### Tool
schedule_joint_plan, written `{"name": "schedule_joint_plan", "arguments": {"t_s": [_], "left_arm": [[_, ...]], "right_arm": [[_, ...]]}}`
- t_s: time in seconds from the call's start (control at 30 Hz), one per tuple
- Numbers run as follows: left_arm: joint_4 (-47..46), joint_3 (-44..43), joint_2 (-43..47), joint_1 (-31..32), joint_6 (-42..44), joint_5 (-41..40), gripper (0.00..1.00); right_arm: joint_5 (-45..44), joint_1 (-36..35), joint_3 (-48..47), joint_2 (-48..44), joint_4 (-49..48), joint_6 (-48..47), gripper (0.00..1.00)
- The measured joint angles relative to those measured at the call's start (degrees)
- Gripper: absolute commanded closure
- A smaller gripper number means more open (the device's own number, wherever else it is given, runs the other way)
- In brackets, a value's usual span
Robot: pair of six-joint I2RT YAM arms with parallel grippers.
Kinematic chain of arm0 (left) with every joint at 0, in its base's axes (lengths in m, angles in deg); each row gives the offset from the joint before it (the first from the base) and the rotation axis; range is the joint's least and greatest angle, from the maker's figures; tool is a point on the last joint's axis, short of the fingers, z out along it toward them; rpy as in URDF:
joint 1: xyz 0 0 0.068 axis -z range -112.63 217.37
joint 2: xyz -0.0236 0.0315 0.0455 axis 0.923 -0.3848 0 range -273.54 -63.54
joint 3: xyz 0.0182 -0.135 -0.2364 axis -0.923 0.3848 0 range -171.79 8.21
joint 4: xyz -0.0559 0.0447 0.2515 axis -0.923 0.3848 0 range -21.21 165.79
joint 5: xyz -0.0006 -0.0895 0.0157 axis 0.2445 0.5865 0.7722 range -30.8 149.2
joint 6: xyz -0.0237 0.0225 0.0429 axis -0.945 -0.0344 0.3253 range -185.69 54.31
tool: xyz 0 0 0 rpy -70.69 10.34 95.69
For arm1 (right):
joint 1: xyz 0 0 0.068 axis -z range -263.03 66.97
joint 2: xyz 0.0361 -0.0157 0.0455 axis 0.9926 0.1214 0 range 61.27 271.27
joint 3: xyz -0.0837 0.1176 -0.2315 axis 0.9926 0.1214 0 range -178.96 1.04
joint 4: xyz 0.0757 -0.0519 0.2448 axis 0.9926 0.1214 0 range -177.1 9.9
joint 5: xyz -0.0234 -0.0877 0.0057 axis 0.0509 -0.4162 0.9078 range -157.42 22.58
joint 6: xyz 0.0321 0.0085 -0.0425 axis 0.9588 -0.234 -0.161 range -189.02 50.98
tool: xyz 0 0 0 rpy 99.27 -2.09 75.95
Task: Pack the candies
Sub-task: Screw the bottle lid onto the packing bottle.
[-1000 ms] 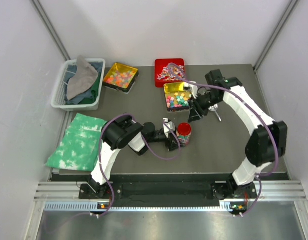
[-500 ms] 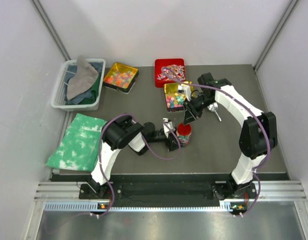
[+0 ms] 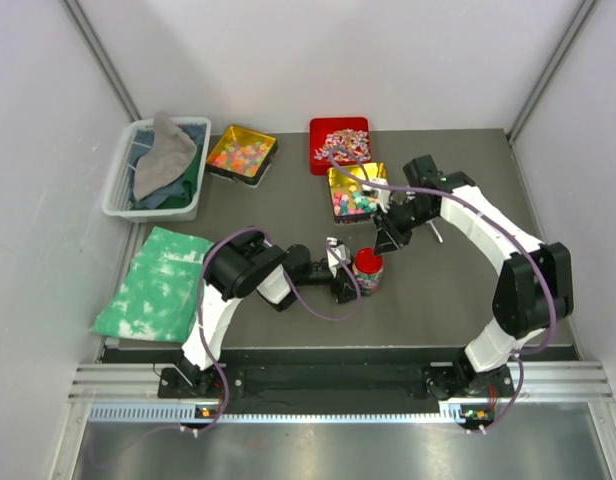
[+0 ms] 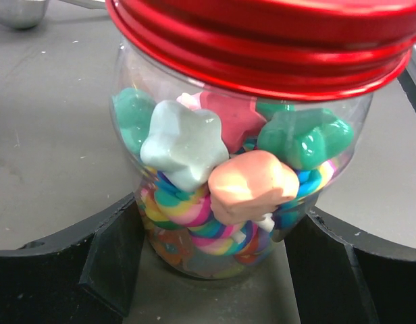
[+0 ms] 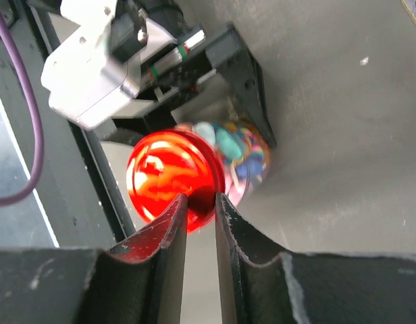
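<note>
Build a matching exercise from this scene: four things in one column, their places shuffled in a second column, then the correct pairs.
Things
1. jar
2. red tray
3. green cloth
4. grey cloth

Places
A. piled in the white basket
B. gripped in the left hand
C. lying flat at the left side of the table
D. at the back of the table, holding pink-white candies

Pairs: 1-B, 2-D, 3-C, 4-A
</note>
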Motion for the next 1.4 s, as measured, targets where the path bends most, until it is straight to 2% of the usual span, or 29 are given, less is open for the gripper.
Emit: {"name": "schedule_joint_plan", "arguments": {"t_s": [0.33,0.63,0.93,1.1,1.23,1.4], "left_arm": [[-0.1,0.0,0.0,-0.1,0.3,0.6,0.65],[0.0,0.0,0.0,-0.2,-0.3,-1.2,0.65],[0.0,0.0,0.0,-0.2,-0.3,-1.5,0.65],[0.0,-0.1,0.0,-0.2,-0.3,-1.5,0.65],[0.0,-0.1,0.0,-0.2,-0.3,-1.5,0.65],[0.0,-0.1,0.0,-0.2,-0.3,-1.7,0.65]], "right_arm": [[-1.9,0.3,3.6,-4.2,1.9,0.1,0.8],[1.0,-1.1,5.6,-4.3,7.8,0.2,0.8],[-0.2,0.0,4.3,-5.9,12.3,-0.8,0.7],[-0.3,2.1,-0.3,-7.9,10.2,0.3,0.66],[-0.2,2.1,-2.6,-5.7,7.4,1.7,0.66],[-0.3,1.4,-5.6,2.1,3.9,3.1,0.67]]}}
